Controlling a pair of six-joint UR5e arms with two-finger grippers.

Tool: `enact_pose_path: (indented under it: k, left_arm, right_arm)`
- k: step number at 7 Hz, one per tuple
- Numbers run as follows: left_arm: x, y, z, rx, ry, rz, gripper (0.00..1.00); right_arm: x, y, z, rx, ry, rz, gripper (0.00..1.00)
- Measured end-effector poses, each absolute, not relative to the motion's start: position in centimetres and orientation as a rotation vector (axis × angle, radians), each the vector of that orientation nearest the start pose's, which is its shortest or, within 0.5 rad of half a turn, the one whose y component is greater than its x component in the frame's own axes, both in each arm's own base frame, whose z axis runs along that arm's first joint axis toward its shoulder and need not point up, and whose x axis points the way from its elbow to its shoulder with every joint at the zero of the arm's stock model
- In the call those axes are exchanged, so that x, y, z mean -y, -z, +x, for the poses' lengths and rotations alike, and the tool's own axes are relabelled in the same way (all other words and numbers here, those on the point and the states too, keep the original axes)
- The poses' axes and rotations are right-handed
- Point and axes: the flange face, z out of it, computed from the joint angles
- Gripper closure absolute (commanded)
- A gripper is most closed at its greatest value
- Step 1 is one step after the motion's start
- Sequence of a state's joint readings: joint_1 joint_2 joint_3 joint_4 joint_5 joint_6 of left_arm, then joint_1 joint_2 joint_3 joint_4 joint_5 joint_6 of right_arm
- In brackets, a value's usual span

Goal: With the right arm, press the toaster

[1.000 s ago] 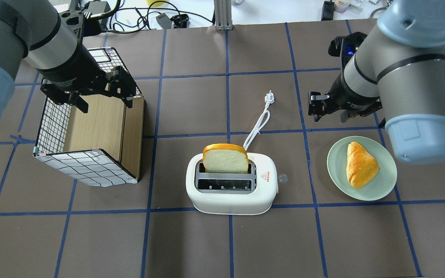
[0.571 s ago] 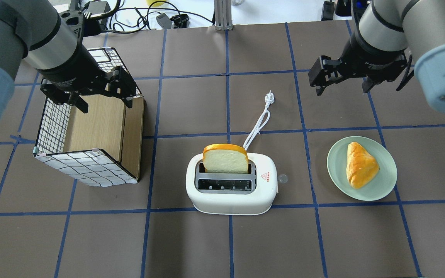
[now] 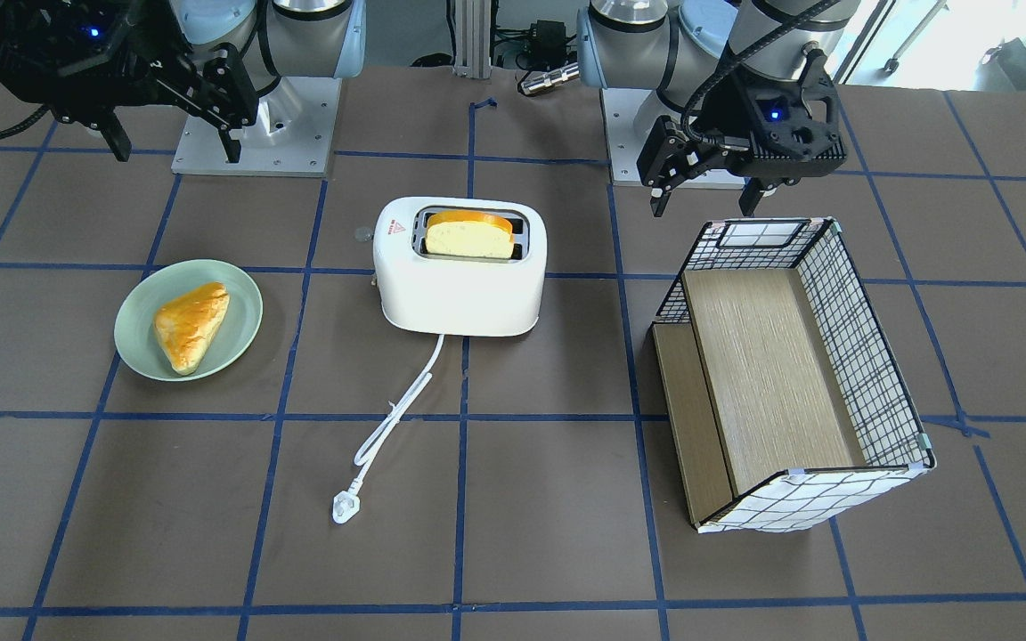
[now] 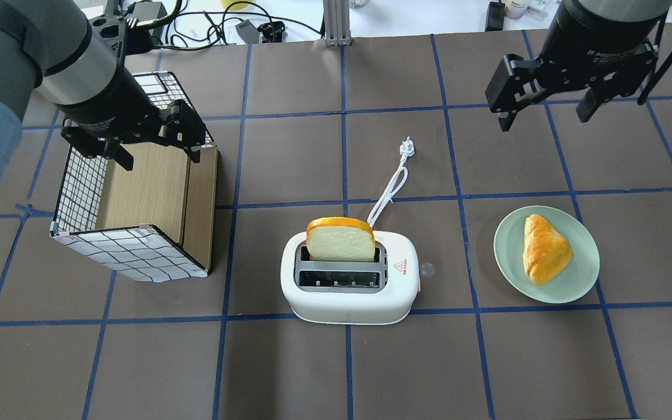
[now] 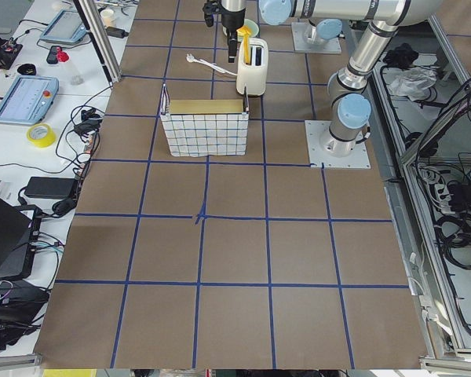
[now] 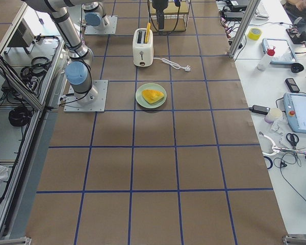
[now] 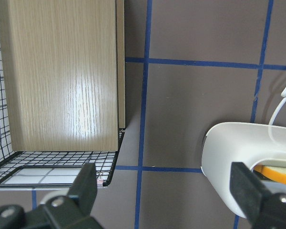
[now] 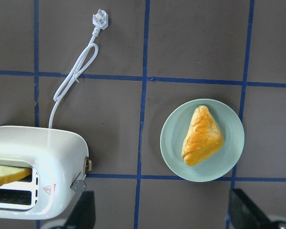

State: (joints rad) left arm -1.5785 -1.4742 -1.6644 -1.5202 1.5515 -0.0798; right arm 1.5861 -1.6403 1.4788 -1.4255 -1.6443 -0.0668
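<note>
The white toaster (image 4: 350, 291) stands at the table's middle front, with a bread slice (image 4: 340, 240) upright in its far slot. Its small grey lever (image 4: 427, 269) sticks out on the side facing the plate. My right gripper (image 4: 546, 111) is open and empty, high over the far right of the table, well behind and to the right of the toaster. The right wrist view looks down on the toaster (image 8: 38, 167) and its lever (image 8: 78, 185). My left gripper (image 4: 158, 154) is open and empty over the basket.
A wire basket with a wooden insert (image 4: 132, 251) lies on the left. A green plate (image 4: 581, 280) with a pastry (image 4: 545, 248) sits right of the toaster. The white cord and plug (image 4: 407, 147) trail behind the toaster.
My right gripper has risen almost straight up, turning level. The left arm, toaster and bread have not moved.
</note>
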Motion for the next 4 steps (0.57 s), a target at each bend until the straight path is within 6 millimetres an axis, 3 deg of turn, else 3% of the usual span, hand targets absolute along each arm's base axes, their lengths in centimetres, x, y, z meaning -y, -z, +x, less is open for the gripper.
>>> enact_pose_path:
  k: [2, 4]
  left_arm:
    - [45.5, -49.3, -13.9, -3.159, 0.082, -0.113, 0.00]
    - [45.5, -49.3, -13.9, -3.159, 0.083, -0.113, 0.00]
  right_arm:
    - [45.8, -55.3, 12.5, -3.262, 0.002, -0.292, 0.00]
    - [46.9, -55.3, 11.1, -3.150, 0.072, -0.195, 0.00]
